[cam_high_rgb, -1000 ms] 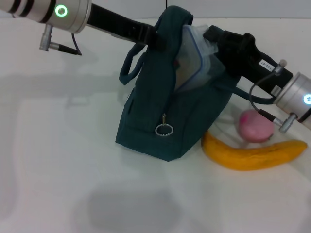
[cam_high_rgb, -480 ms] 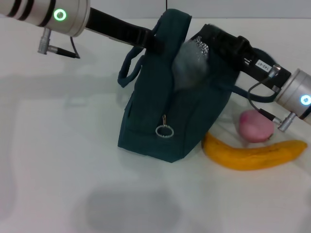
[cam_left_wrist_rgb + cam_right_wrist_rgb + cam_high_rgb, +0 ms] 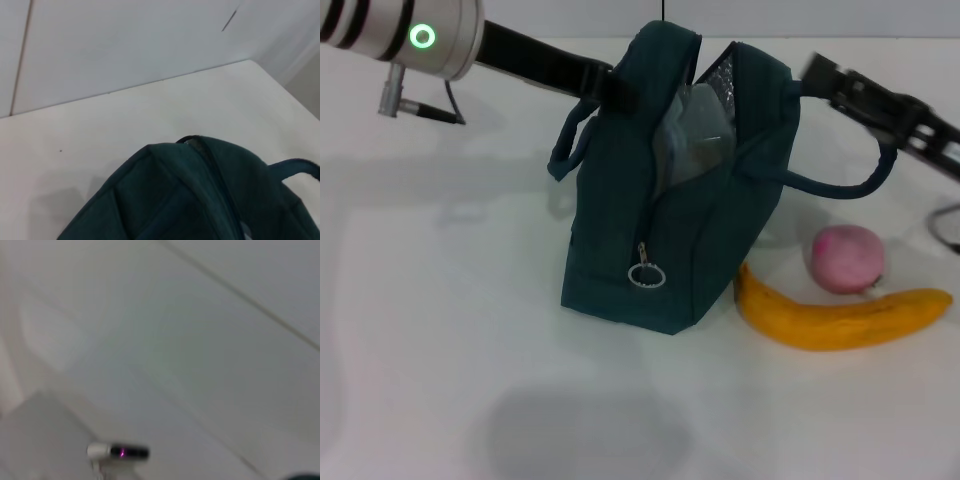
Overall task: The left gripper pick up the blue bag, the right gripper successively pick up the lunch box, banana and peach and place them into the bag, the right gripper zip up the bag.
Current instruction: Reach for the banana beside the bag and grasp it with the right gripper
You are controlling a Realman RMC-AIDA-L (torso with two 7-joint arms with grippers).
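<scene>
From the upper left of the head view, the left arm reaches in nearly level, its silver wrist with the green ring light at the corner and its black forearm running to the bag's top; the left gripper (image 3: 618,88) is closed on the near handle of the blue bag (image 3: 670,240), holding the bag upright with its mouth gaping. Inside that opening, against the silver foil lining, the lunch box (image 3: 692,140) sits tilted, partly hidden by the fabric. At the upper right, the right gripper (image 3: 820,72) hangs just beyond the bag's far side, above the loose second handle, its black arm stretching off toward the right edge; it carries nothing I can see, but whether its prongs are spread or together I cannot tell. On the white table (image 3: 440,330) to the right of the bag, the peach (image 3: 847,258) rests just behind the banana (image 3: 845,316), whose near tip lies close to the bag's base. The silver ring pull dangles on the bag's front. A pale wall rises behind the table in the left wrist view, over the bag's dark top.
</scene>
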